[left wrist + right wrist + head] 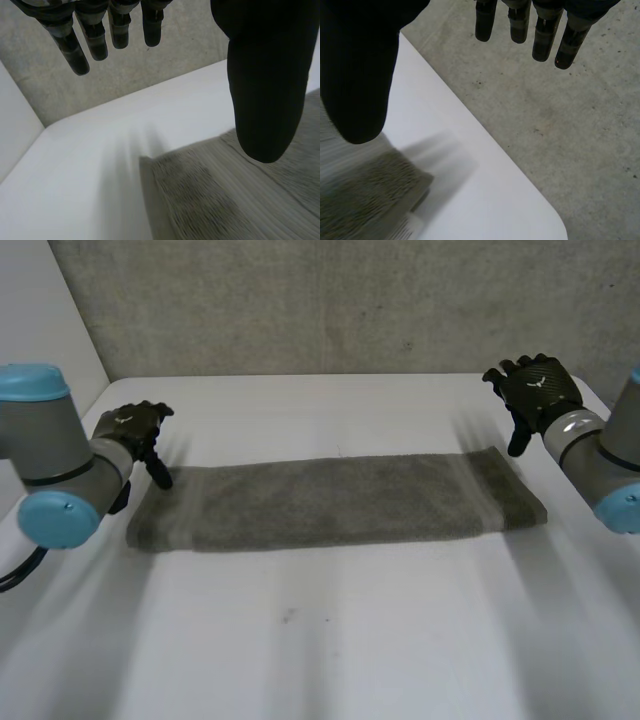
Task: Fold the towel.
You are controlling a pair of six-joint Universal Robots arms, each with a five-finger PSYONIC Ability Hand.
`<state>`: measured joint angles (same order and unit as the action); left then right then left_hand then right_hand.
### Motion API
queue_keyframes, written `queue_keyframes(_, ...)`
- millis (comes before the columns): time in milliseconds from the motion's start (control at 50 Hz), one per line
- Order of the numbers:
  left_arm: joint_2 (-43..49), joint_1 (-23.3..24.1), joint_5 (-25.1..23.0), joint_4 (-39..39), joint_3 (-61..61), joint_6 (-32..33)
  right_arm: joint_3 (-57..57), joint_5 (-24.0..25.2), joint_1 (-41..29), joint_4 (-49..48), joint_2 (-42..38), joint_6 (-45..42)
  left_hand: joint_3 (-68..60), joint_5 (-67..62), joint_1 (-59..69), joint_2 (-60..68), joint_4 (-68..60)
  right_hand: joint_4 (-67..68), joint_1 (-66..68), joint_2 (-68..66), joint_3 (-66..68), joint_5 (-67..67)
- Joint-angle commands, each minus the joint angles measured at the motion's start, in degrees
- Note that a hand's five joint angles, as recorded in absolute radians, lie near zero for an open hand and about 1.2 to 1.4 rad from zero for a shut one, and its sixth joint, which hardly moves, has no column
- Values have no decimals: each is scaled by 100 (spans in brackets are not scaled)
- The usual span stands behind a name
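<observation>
A grey towel (335,502) lies folded into a long strip across the middle of the white table (320,640). My left hand (135,435) hovers open just off the strip's left end, fingers straight and holding nothing. In the left wrist view the fingers (90,35) and thumb (265,85) hang apart above a towel corner (200,190). My right hand (535,390) is open above the table, behind the strip's right end. In the right wrist view its thumb (357,75) and fingers (540,30) spread over the towel's far right corner (375,195).
A concrete wall (350,300) rises behind the table's far edge. The table's rounded right corner (540,220) and grey concrete floor (560,125) lie beyond my right hand. Bare table stretches in front of the towel.
</observation>
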<state>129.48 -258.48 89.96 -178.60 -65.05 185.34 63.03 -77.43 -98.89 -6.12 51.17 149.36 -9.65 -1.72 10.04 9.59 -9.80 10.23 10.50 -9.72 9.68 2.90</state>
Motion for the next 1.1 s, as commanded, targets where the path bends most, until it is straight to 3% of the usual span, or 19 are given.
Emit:
queue_keyframes(20,-1065,-45,-4,-96,-1370,-59,1297,0,46,479,999,-3,-35,172,-4,41,-20,-23,-50,-28,32,-290)
queue_keyframes(80,-1681,-71,-13,-360,-2196,-68,1493,0,46,630,1088,14,-35,172,-4,41,-20,-23,-50,-28,32,-290)
queue_keyframes(200,-2356,-62,-13,-1245,-3310,-77,2266,158,283,683,1149,-39,-35,172,-4,41,-20,1483,1455,-1533,1538,1215)
queue_keyframes(240,-2428,-62,-13,-1502,-3497,-77,2520,359,344,325,1079,-39,-35,172,-4,41,-20,2304,2277,-2354,2359,2037)
queue_keyframes(360,-2542,-54,-13,-2161,-3910,-68,2811,668,476,-469,982,-30,-35,172,-4,41,-20,3081,3053,-3131,3136,2813)
queue_keyframes(500,-2656,-27,-13,-2241,-4060,-77,2882,773,582,-1022,684,-56,-35,172,-4,41,-20,3115,3087,-3165,3170,2847)
queue_keyframes(840,-2656,8,-13,-2267,-4113,-77,2635,764,696,-1022,209,-496,-35,172,-4,41,-20,3266,3238,-3316,3321,2998)
queue_keyframes(880,-2656,8,-13,-2267,-4113,-77,2548,756,705,-1014,139,-478,-35,172,-4,41,-20,5388,5361,-5439,5443,5121)
queue_keyframes(900,-2656,8,-13,-2267,-4113,-77,2548,756,705,-1014,139,-478,-35,172,-4,41,-20,5402,5375,-5452,5457,5134)
queue_keyframes(920,-2656,8,-13,-2258,-4113,-77,2530,729,722,-1014,121,-478,-35,172,-4,41,-20,6962,6934,-7012,7017,6694)
queue_keyframes(1100,-2656,-10,-13,-2267,-4139,-77,2486,650,1169,-865,270,-478,-35,172,-4,41,-20,6977,6950,-7028,7032,6710)
